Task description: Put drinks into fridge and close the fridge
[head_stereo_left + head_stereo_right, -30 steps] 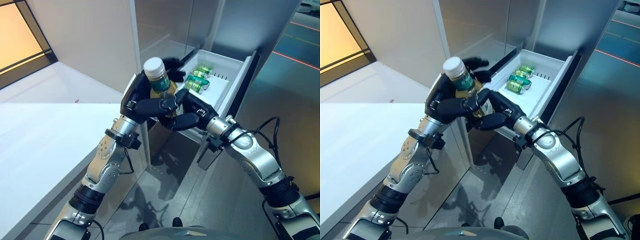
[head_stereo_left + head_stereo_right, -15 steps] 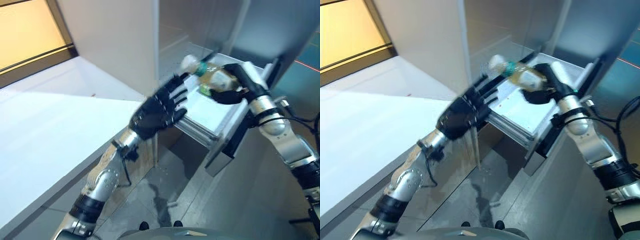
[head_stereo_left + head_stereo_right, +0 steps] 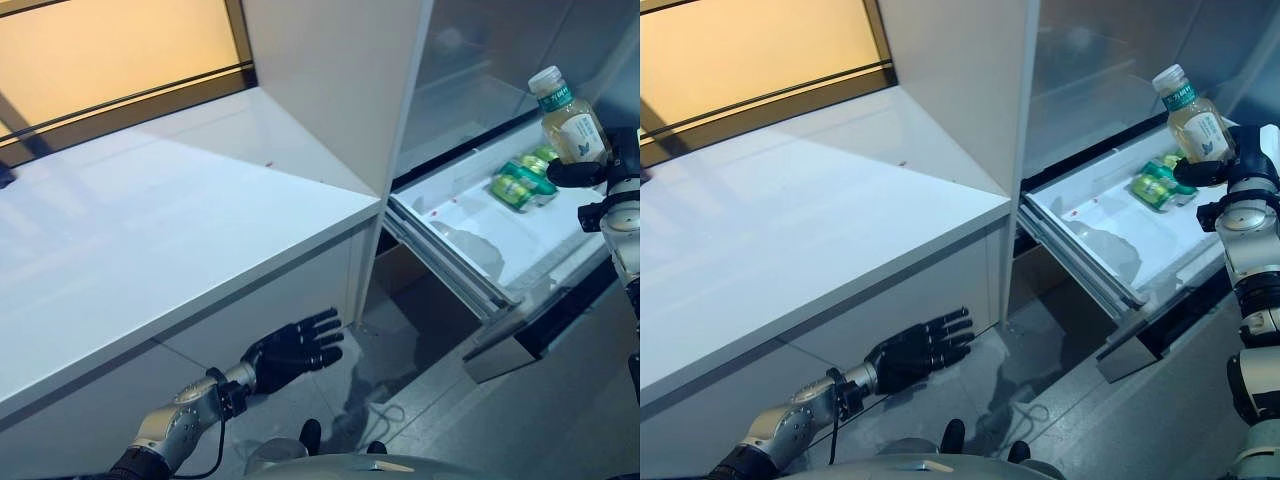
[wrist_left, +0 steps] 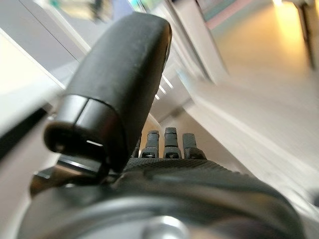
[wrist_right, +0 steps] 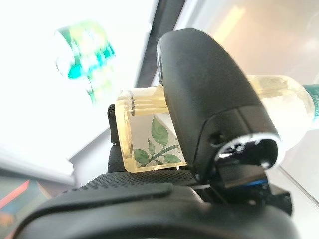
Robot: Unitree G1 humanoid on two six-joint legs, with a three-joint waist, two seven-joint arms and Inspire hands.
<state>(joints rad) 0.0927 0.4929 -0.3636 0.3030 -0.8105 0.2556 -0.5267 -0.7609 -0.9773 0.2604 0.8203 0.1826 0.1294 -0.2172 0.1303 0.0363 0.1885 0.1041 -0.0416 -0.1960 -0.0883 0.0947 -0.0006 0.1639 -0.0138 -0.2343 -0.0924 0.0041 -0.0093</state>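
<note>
- Bottle (image 3: 1193, 122) handed over: right robot hand (image 3: 1228, 168) now grasps it above fridge drawer (image 3: 1095, 215), near cans (image 3: 1158, 183).
- Left robot hand (image 3: 912, 350) released, dropped below drawer; placing comes next.

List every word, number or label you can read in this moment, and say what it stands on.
No text can be read.
Bottle in the right hand: the label shows a green leaf picture; its print is too small to read.
Green cans in the fridge drawer: print too small and blurred.
Counter: no writing. The left hand holds nothing.
</note>
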